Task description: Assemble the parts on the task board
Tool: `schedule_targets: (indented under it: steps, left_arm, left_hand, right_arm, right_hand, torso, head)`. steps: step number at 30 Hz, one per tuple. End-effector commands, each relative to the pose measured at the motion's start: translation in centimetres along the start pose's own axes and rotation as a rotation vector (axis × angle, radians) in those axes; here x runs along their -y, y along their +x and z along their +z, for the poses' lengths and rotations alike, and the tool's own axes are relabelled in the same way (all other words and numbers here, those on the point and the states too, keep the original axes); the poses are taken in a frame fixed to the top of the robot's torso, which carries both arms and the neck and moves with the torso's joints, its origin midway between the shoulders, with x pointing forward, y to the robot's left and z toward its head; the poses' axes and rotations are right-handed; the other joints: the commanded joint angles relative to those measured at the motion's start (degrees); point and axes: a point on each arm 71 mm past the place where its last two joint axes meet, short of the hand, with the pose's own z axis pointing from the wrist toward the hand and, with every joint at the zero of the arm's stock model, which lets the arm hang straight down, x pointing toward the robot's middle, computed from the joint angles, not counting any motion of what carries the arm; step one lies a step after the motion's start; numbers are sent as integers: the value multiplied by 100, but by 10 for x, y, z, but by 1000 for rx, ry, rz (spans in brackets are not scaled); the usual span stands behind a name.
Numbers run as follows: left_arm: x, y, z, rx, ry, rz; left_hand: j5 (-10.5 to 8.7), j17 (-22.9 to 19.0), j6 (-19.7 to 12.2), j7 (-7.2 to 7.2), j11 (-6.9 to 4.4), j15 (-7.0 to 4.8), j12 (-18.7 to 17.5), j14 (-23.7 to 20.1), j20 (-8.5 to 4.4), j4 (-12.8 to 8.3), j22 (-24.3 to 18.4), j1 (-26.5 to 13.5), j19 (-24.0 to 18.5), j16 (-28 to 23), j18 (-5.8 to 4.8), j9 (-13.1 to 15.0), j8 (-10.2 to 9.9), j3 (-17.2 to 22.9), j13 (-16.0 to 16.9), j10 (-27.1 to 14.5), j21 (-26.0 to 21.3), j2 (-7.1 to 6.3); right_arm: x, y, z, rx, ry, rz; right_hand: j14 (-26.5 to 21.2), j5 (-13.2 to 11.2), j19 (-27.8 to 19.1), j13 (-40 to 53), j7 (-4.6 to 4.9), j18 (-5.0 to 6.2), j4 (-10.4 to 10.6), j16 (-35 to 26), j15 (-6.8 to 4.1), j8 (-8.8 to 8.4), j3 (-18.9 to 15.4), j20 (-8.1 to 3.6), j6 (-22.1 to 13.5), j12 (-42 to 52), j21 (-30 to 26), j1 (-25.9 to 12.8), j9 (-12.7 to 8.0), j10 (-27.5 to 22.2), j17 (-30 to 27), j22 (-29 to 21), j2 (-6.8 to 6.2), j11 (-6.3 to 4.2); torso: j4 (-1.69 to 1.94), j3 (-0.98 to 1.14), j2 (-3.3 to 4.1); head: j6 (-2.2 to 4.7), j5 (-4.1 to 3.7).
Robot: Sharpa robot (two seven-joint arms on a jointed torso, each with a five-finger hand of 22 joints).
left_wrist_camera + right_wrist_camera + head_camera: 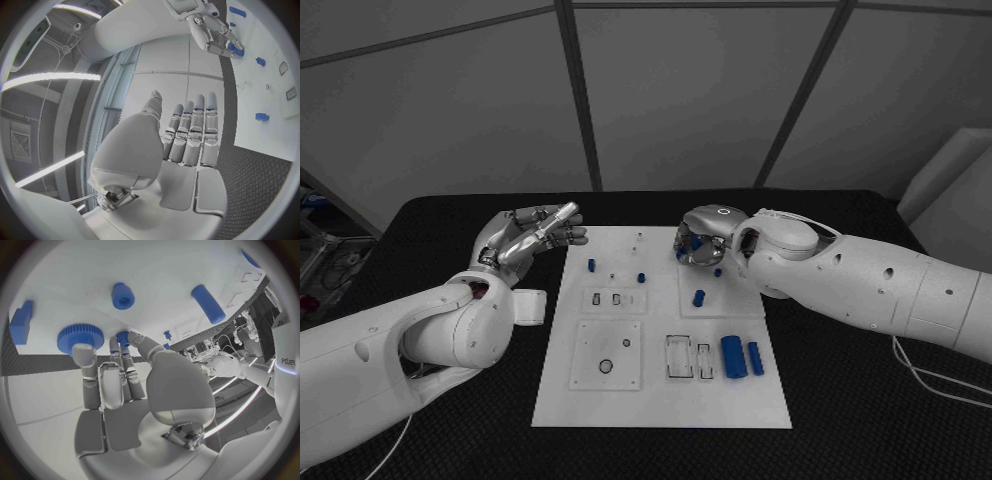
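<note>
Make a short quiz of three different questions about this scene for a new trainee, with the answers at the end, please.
1. True or false: the left hand holds a blue part.
2. Which hand is at the blue gear on the white board? A) left B) right C) both
3. Fill in: the two long blue cylinders lie near the board's ____ edge, on the robot's right side.

Key
1. False. In the left wrist view its fingers are straight and apart, with nothing in them.
2. B. In the right wrist view the fingertips of the right hand are at the gear.
3. Near, the edge closest to the robot.
</note>
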Motion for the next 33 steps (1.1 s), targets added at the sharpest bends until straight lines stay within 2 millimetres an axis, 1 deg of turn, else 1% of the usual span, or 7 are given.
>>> schedule_targets:
  steps: [1, 8, 12, 16, 21, 29, 33]
  left_arm:
    - [2, 1, 0, -15, 8, 0]
    - [1, 0, 0, -8, 3, 4]
    - [1, 0, 0, -6, 1, 5]
    - [2, 0, 0, -6, 1, 5]
    - [2, 0, -1, -7, 2, 5]
    - [2, 2, -1, -15, 2, 0]
    - [2, 3, -1, -17, 2, -1]
  left_hand:
    - [-31, 9, -1, 56, 17, 14, -37, -27, 2, -32, 9, -40, -41, -37, -155, -8, -28, 10, -9, -27, 19, 10]
    - [-30, 12, -5, 58, 20, 14, -39, -22, 3, -34, 13, -41, -46, -38, -155, -8, -31, 14, -10, -37, 26, 22]
    - [-29, 14, -7, 58, 21, 14, -39, -18, 3, -37, 16, -38, -49, -38, -154, -8, -33, 18, -10, -42, 31, 31]
    - [-29, 18, -19, 60, 24, 14, -42, -13, 4, -46, 22, -32, -56, -40, -154, -10, -38, 25, -11, -62, 42, 46]
    - [-29, 19, -20, 60, 24, 15, -42, -12, 4, -46, 22, -32, -57, -40, -154, -10, -39, 25, -12, -63, 43, 46]
    - [-30, 19, -23, 60, 24, 15, -42, -11, 4, -48, 24, -31, -59, -41, -153, -10, -40, 26, -12, -68, 45, 48]
    - [-31, 21, -27, 62, 26, 15, -43, -10, 4, -53, 25, -29, -62, -42, -154, -10, -41, 26, -12, -75, 48, 48]
  right_arm:
    - [0, 1, 0, -12, -3, 0]
    - [-4, -6, -2, 83, -29, 19]
    - [-5, -13, -2, 137, -35, 32]
    - [-7, -25, -2, 202, -36, 46]
    - [-11, -33, 4, 249, -38, 53]
    - [-23, -35, 18, 267, -50, 59]
    - [-30, -34, 25, 267, -62, 61]
  right_hand:
    - [325, -31, 6, -4, 3, -55, -2, 35, 19, 37, 72, 1, 85, 37, 44, 85, 18, 84, 15, 33, 2, 1]
    - [350, -70, 97, 62, -40, -86, -39, 124, -35, 132, 239, -41, 328, 125, 220, 241, 69, 362, 133, 266, 56, -69]
    - [349, -61, 96, 89, -55, -89, -52, 132, -52, 149, 282, -60, 382, 134, 257, 287, 84, 426, 135, 297, 56, -87]
    - [349, -48, 84, 102, -52, -90, -82, 142, -58, 143, 356, -73, 394, 114, 286, 358, 89, 435, 145, 318, 73, -85]
    - [349, -42, 86, 106, -49, -93, -90, 145, -57, 139, 370, -75, 395, 105, 302, 367, 90, 433, 146, 336, 62, -83]
    - [350, -49, 76, 107, -45, -91, -93, 150, -55, 133, 378, -75, 391, 95, 304, 368, 90, 427, 154, 330, 50, -79]
    - [350, -56, 72, 107, -41, -92, -92, 153, -52, 128, 382, -74, 387, 87, 309, 366, 90, 422, 156, 332, 44, -75]
  torso:
    - [2, 2, 10]
    - [13, 0, 18]
    - [8, -9, 19]
    - [20, -18, 22]
    - [28, -15, 31]
    - [49, -24, 42]
    - [38, -19, 47]
  head:
    - [5, 3]
    - [2, -7]
    - [-33, -13]
    - [-4, -7]
    - [41, -16]
    - [46, -38]
    - [51, -17]
